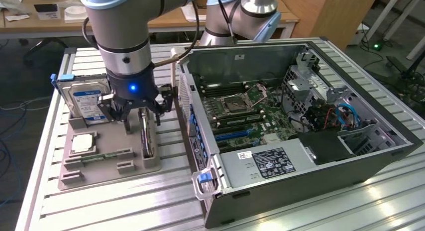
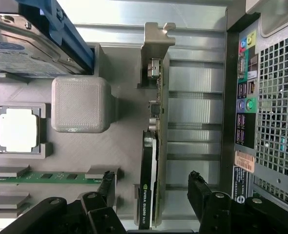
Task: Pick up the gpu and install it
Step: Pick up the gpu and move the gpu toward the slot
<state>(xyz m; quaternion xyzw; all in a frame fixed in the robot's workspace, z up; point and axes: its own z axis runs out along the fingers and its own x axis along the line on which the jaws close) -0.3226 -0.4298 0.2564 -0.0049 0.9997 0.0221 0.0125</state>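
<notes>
Careful, your gripper [image 2: 150,178], open and empty, straddles the graphics card [image 2: 148,161] far from its bracket [image 2: 156,41], so lifting might tilt it.

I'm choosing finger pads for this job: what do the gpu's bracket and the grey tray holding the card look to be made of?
The bracket on the gpu: sheet metal by its look, a dull silver-grey, thin and flat with a notched tab at its end. The grey tray: probably 3D-printed plastic, matte, with fine layered lines showing across its raised block and flat faces.
</notes>
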